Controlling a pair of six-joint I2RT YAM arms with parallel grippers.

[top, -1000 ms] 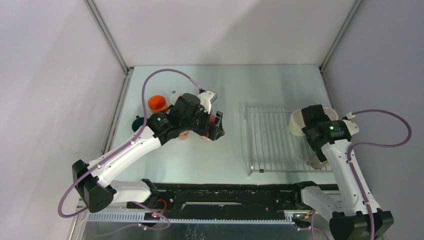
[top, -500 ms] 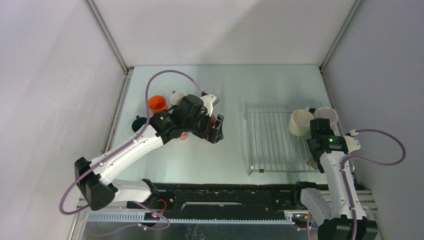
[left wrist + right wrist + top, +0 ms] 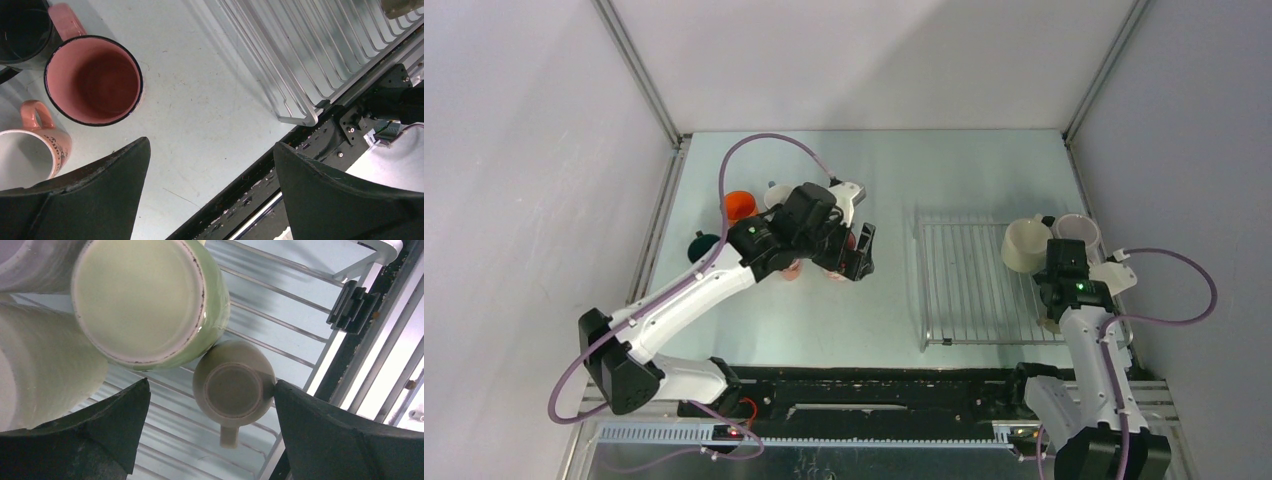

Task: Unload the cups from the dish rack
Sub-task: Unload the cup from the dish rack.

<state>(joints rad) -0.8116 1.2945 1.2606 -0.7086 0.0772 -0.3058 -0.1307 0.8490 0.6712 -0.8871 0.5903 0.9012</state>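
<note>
Tabletop (image 3: 824, 300) bears the dish rack (image 3: 969, 280); left gripper (image 3: 211, 144) and right gripper (image 3: 212, 382) both gape empty

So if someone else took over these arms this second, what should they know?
Left gripper: open, empty, over the table between the pink mug and the rack.
Right gripper: open, empty, above the beige mug on the rack.
Done: several mugs stand on the table left of the rack, among them the pink mug, the orange mug and the teal mug.
To do: at least four mugs remain at the rack's right end. The beige mug and green mug are upside down; the cream mug and lilac mug are beside them.
</note>
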